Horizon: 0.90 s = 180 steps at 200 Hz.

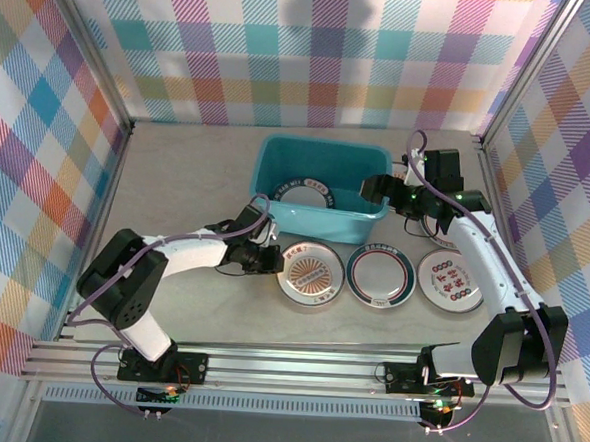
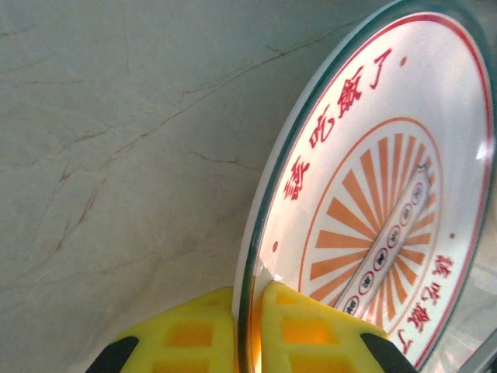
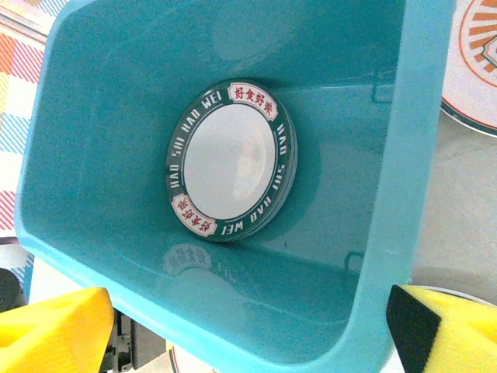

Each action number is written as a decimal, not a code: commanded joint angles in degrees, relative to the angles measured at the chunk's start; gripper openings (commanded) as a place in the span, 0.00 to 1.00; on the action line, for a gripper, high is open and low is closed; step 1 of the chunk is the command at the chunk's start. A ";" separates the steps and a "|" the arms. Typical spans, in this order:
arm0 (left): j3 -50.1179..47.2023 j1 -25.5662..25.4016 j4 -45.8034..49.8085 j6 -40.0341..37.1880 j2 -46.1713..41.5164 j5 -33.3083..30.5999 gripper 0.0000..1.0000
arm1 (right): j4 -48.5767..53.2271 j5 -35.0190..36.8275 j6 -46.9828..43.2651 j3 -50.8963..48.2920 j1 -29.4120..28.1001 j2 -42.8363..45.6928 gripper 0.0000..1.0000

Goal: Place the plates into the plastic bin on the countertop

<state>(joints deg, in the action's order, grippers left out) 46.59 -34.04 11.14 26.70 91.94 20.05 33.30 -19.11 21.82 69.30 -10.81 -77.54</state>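
Note:
The teal plastic bin [image 1: 368,213] stands at the middle of the countertop [image 1: 188,174]. Dark-rimmed plates [image 3: 231,159] lie stacked on its floor [image 3: 342,132]. Three more plates sit in a row before it: an orange sunburst plate [image 1: 312,274], a teal-and-red-rimmed plate [image 1: 380,275] and a red-patterned plate [image 1: 450,281]. My left gripper [image 1: 271,260] is shut on the sunburst plate's left rim [image 2: 256,233], pinched between the yellow fingers [image 2: 311,330]. I cannot tell whether that plate is off the surface. My right gripper [image 1: 377,191] hangs open over the bin's right end, nothing in it.
Plaid walls [image 1: 315,52] close in the back and both sides. A metal rail [image 1: 296,366] runs along the near edge by the arm bases. Bare marble-look surface [image 2: 116,155] lies left of the sunburst plate and left of the bin.

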 commanded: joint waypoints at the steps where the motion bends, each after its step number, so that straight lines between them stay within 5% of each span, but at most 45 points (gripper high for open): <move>1: -1.72 0.09 7.56 -1.47 -3.70 -5.86 0.02 | -1.63 -2.17 0.54 0.18 0.35 -0.94 0.91; 115: -6.16 15.98 24.64 -3.20 -32.93 -9.14 0.00 | -4.20 -6.20 1.52 5.88 0.37 -6.95 0.92; 180: -1.33 27.90 29.90 -4.69 -34.12 -9.42 0.00 | -3.42 -7.45 1.99 10.73 0.37 -10.61 0.91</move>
<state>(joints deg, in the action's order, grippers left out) 41.25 -9.32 38.74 23.22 57.19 10.68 30.48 -24.71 23.31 77.17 -10.44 -87.02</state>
